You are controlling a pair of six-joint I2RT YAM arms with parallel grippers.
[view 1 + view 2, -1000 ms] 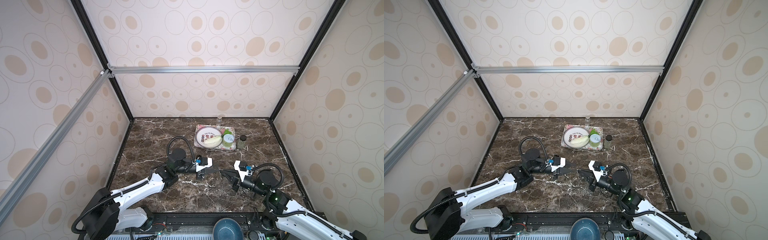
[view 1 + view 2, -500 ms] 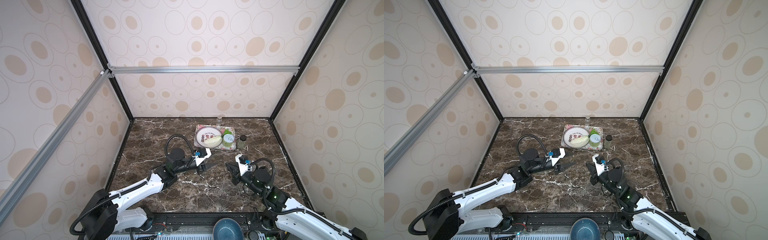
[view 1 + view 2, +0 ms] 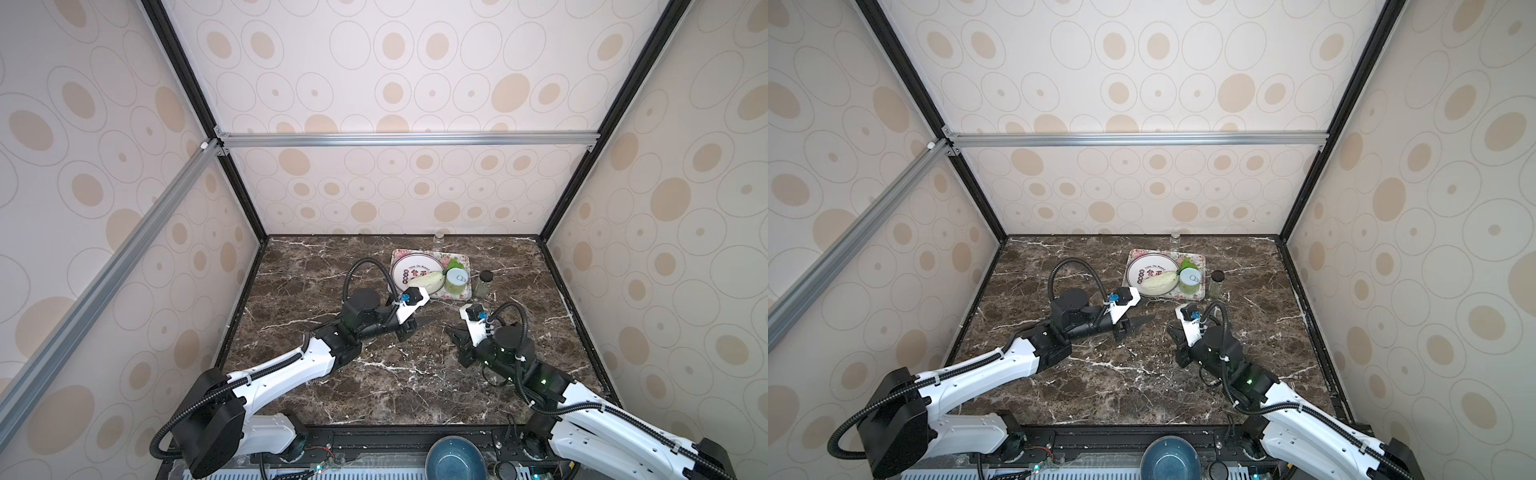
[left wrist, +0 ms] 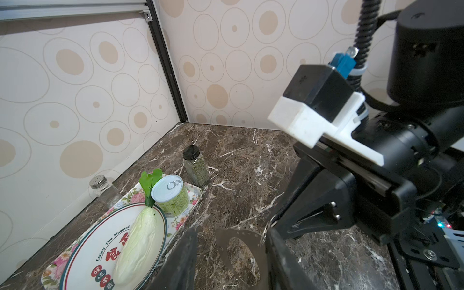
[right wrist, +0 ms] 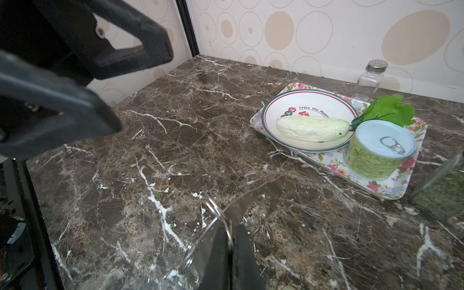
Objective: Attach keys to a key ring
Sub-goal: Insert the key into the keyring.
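The key ring [image 5: 244, 202], a flat grey crescent plate with small holes along its rim, sticks out from my right gripper [image 5: 231, 229], which is shut on its edge together with a thin wire loop [image 5: 215, 208]. In the left wrist view the key ring [image 4: 222, 239] shows between and beyond the parted fingers of my left gripper [image 4: 231, 233], and a gap separates it from one finger. Over the table's middle, in both top views, the left gripper [image 3: 419, 326] and right gripper [image 3: 453, 332] face each other closely. The keys are out of view.
A flowered tray [image 3: 462, 261] at the back holds a white plate [image 3: 405, 270], a pale cabbage [image 3: 426, 284] and a green can [image 3: 456, 281]. A spice jar [image 3: 485, 282] stands beside the tray and a glass shaker [image 3: 439, 237] behind it. A blue bowl [image 3: 455, 461] sits beyond the front edge.
The right arm has turned its gripper somewhat more towards the back. The left gripper has moved towards the back and its jaws have parted.
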